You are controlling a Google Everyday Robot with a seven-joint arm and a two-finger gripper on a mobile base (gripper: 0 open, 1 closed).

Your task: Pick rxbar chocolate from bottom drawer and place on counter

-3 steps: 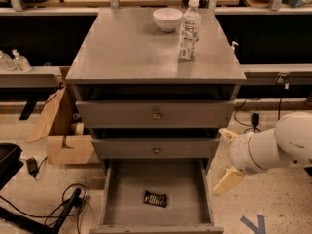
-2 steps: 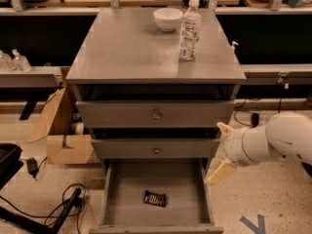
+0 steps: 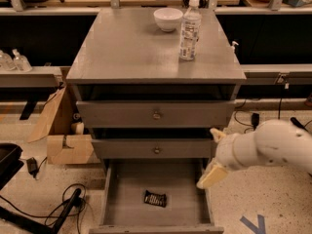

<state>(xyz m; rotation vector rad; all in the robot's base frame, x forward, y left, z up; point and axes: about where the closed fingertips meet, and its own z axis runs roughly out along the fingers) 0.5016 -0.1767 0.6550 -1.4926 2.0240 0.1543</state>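
The rxbar chocolate (image 3: 155,198), a small black bar with pale print, lies flat on the floor of the open bottom drawer (image 3: 126,189), near the middle. The grey counter (image 3: 141,48) is the cabinet's top above. My gripper (image 3: 214,155), with pale tan fingers on a white arm, hangs at the drawer's right wall, above and to the right of the bar. One finger (image 3: 211,176) points down over the drawer's right edge, the other (image 3: 218,134) points up by the middle drawer front. The fingers stand wide apart and hold nothing.
A white bowl (image 3: 167,19) stands at the back of the counter, and a water bottle nearer the front on the right. Two shut drawer fronts with knobs (image 3: 156,115) sit above the open drawer. A cardboard box (image 3: 66,147) and cables (image 3: 53,206) lie on the floor at the left.
My gripper and arm have moved left, from beside the cabinet to the open drawer's right wall. The bar has not moved.
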